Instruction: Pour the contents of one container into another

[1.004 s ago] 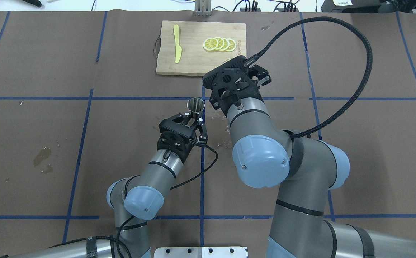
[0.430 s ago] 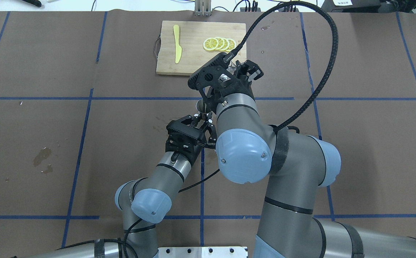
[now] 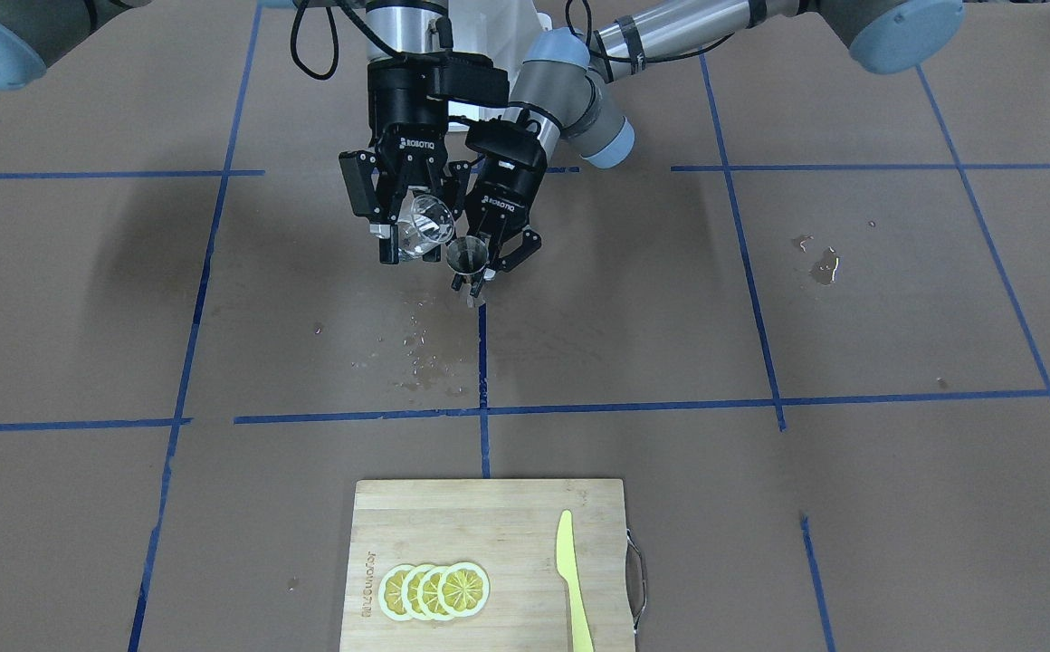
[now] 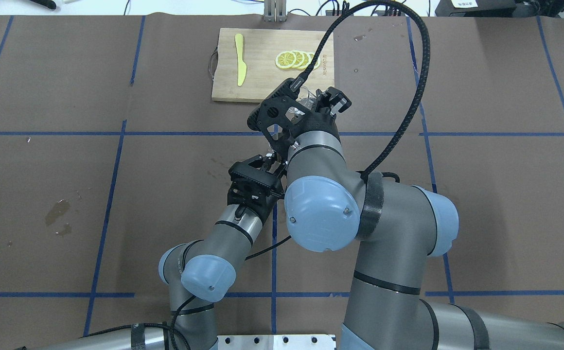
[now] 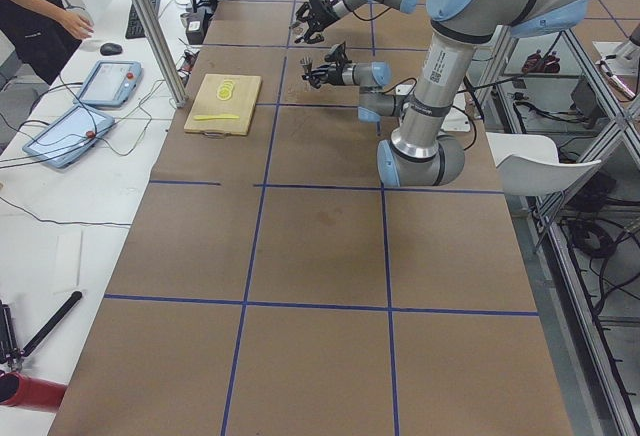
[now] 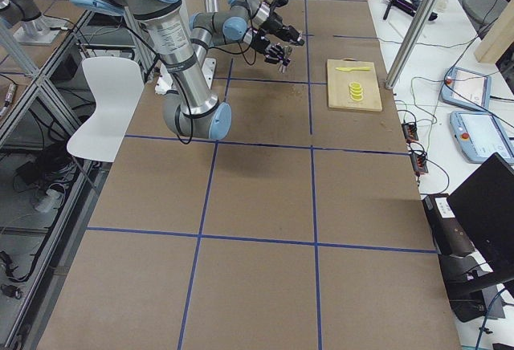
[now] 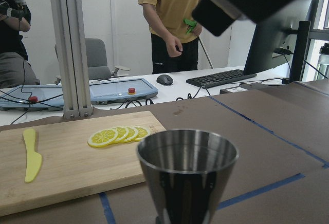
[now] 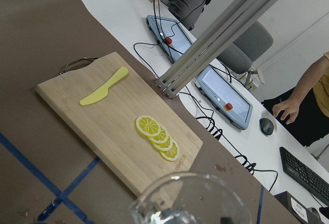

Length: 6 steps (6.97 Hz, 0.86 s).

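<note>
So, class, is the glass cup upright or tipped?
Tipped: the glass cup leans over, its mouth turned sideways toward the upright jigger.

Overhead, front, both sides, wrists sharing board (image 4: pixel 262 82)

Brown counter (image 6: pixel 265 197), blue tape grid. The near right arm (image 6: pixel 173 53) stands tall beside a white chair (image 6: pixel 108 97), and the far left arm (image 6: pixel 229 27) pokes out from behind it. Right claw (image 6: pixel 289 37) sits just above left claw (image 6: pixel 280 57), close together over the counter; right holds the glass cup, left the metal jigger. Cutting board (image 6: pixel 337 99) lies farther out, with yellow knife (image 6: pixel 348 67) and lemon slices (image 6: pixel 355 91) on it. Tablets (image 6: pixel 467 85) on the white side counter.
</note>
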{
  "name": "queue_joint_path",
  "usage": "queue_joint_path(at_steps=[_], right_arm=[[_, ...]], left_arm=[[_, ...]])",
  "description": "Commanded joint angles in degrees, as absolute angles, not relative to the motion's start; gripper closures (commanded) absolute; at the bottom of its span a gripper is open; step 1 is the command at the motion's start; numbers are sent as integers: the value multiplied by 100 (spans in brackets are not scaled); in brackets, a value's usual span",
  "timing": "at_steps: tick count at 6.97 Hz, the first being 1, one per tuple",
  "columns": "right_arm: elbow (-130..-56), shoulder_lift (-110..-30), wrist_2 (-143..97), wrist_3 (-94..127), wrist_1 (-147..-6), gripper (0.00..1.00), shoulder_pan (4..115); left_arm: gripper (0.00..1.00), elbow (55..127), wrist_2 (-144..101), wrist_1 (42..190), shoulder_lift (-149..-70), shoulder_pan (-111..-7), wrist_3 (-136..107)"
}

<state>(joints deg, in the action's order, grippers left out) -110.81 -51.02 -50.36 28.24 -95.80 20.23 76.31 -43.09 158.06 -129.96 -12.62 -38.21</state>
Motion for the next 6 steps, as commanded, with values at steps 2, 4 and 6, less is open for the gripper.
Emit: queue_joint_path(at_steps=[2, 4, 6], right_arm=[[-11118, -5089, -4389, 2602, -9948, 88, 1785], [-11109, -5072, -3967, 2366, -10193, 87, 1636], [-11101, -4967, -3955, 1937, -10361, 87, 1635]], left_arm=[[100, 7603, -4359, 15785, -13017, -1283, -3806], [100, 7594, -4464, 15768, -13025, -1292, -3788], [100, 7594, -4465, 15759, -13034, -1292, -3788]])
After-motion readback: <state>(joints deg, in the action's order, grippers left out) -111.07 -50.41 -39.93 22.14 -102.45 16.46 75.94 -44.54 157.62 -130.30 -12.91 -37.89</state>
